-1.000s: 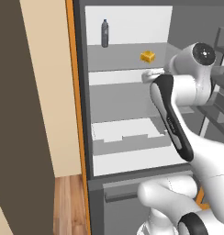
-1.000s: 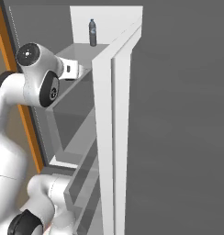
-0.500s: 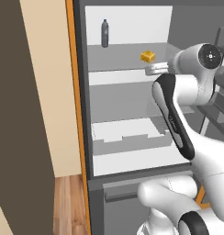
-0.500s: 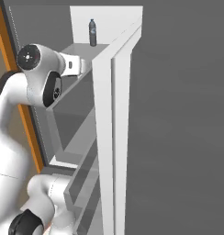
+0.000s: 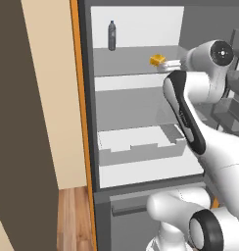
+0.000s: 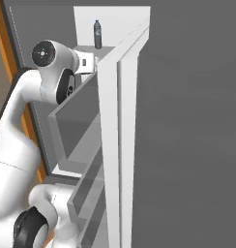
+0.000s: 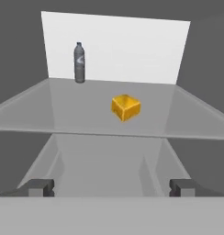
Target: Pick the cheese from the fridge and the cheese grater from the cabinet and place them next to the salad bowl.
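The cheese (image 7: 126, 107) is a small yellow-orange block on the upper glass shelf (image 7: 63, 114) of the open fridge (image 5: 87, 98). In the left base view the cheese (image 5: 157, 60) sits at the shelf's right side. My gripper (image 5: 167, 62) hovers just right of it at shelf height, apart from it. In the hand view the gripper (image 7: 111, 188) is open, its two dark fingertips (image 7: 40, 187) spread wide, and the cheese lies ahead between them, some way off. The cheese grater, cabinet and salad bowl are out of view.
A dark bottle (image 5: 111, 35) stands at the back left of the same shelf, also the bottle (image 7: 79, 62) in the hand view. A white drawer (image 5: 141, 147) sits at the bottom of the fridge. The fridge door (image 6: 125, 145) stands open on the right; an orange panel (image 5: 77, 98) borders the left.
The hand has risen from below the upper shelf to shelf height, moving right and toward the cheese. The jaws stay wide open.
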Controlling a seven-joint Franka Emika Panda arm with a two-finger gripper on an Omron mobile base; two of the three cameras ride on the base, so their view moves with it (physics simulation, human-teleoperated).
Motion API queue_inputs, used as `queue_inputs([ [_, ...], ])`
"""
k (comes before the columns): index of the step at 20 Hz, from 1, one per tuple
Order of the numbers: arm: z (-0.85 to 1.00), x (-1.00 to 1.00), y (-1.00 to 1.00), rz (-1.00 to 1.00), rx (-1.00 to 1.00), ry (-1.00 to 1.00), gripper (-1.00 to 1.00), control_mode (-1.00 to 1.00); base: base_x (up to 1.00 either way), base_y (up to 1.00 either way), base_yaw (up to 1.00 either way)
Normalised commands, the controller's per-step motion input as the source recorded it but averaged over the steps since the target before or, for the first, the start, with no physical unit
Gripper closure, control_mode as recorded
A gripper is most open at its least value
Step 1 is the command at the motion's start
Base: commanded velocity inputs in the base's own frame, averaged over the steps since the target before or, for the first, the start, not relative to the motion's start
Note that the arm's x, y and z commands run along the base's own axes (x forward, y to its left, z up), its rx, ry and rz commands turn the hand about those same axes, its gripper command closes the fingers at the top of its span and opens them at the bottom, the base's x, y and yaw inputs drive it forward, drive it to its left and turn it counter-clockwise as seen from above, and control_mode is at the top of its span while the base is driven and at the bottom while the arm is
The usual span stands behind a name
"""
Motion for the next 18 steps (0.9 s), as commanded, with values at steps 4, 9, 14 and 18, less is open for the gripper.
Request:
queue_inputs([
  [4, 0.0, 0.39, -0.14, -0.01, 0.0, 0.0, -1.0, -1.0, 0.0, 0.0, 0.0],
  [9, 0.0, 0.41, -0.12, 0.0, 0.0, 0.0, -1.0, -1.0, 0.0, 0.0, 0.0],
  [14, 0.0, 0.35, -0.05, 0.0, 0.0, 0.03, -1.0, -1.0, 0.0, 0.0, 0.0],
  [18, 0.0, 0.32, -0.11, 0.0, 0.0, 0.07, -1.0, -1.0, 0.0, 0.0, 0.0],
])
